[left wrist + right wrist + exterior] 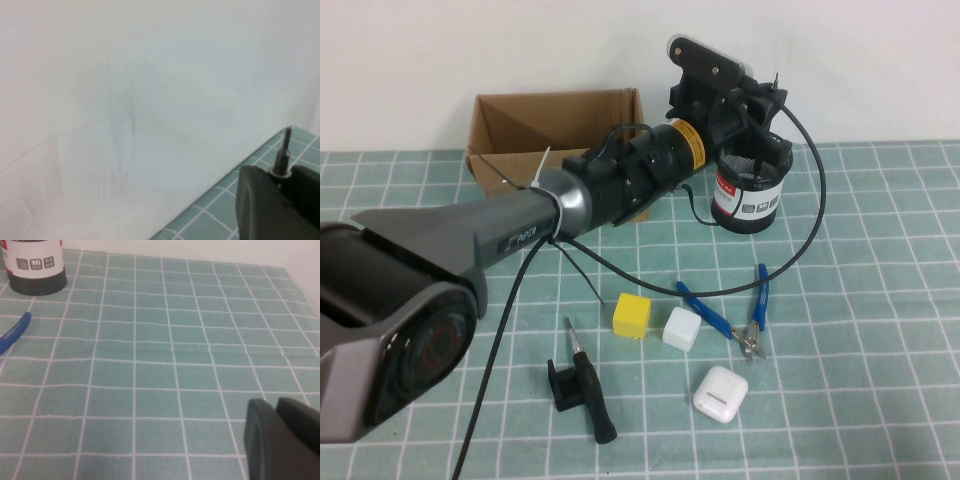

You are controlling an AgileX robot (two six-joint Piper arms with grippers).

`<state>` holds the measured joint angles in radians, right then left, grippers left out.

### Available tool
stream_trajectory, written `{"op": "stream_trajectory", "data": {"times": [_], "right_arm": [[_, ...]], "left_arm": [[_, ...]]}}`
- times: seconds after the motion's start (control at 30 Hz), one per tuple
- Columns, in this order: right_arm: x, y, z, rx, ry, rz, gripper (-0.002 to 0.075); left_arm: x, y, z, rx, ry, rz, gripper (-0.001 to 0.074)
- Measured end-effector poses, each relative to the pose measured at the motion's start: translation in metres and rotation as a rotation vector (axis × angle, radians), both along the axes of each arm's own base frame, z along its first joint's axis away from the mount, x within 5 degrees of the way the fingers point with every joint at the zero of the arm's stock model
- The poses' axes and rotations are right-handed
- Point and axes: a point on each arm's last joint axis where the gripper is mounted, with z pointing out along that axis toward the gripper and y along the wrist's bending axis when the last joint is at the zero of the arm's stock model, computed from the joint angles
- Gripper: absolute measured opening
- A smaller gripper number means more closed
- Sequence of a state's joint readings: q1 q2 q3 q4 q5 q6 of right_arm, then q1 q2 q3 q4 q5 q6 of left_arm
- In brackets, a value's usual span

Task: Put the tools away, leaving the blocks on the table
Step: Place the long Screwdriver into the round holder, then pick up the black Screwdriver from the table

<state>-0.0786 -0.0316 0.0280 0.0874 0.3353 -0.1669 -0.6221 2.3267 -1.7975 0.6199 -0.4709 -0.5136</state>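
My left gripper (758,112) hangs over a black mesh holder (748,185) at the back of the table (880,300). It is shut on a thin black rod tool (286,145) that stands up between the fingers (260,195). The blue-handled pliers (745,310) lie right of centre; one handle (12,332) shows in the right wrist view. The black-handled screwdriver (590,385) lies near the front. A yellow block (631,314) and a white block (681,328) sit side by side in the middle. My right gripper (277,410) is shut and empty, low over the table, outside the high view.
An open cardboard box (560,120) stands at the back left, behind my left arm. A small black L-shaped bracket (563,385) lies against the screwdriver. A white glossy case (720,393) rests at the front. The arm's black cable (800,250) loops over the pliers.
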Motion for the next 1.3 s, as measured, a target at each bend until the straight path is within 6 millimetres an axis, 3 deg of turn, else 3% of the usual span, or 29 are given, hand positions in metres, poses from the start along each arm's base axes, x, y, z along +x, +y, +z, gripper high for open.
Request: {"op": "stream_trajectory", "data": {"times": [0.83,1.07,1.3], "right_arm": [[0.000,0.000,0.000,0.000,0.000,0.000,-0.0007],[0.000,0.000,0.000,0.000,0.000,0.000,-0.0007],[0.000,0.000,0.000,0.000,0.000,0.000,-0.0007]], "left_arm": [[-0.004,-0.004,0.002,0.015,0.004,0.000,0.0097],[-0.011,-0.002,0.033,0.036,-0.002,0.037,0.0097],[-0.050,-0.008,0.076,0.199,0.150,0.189,0.0029]]}}
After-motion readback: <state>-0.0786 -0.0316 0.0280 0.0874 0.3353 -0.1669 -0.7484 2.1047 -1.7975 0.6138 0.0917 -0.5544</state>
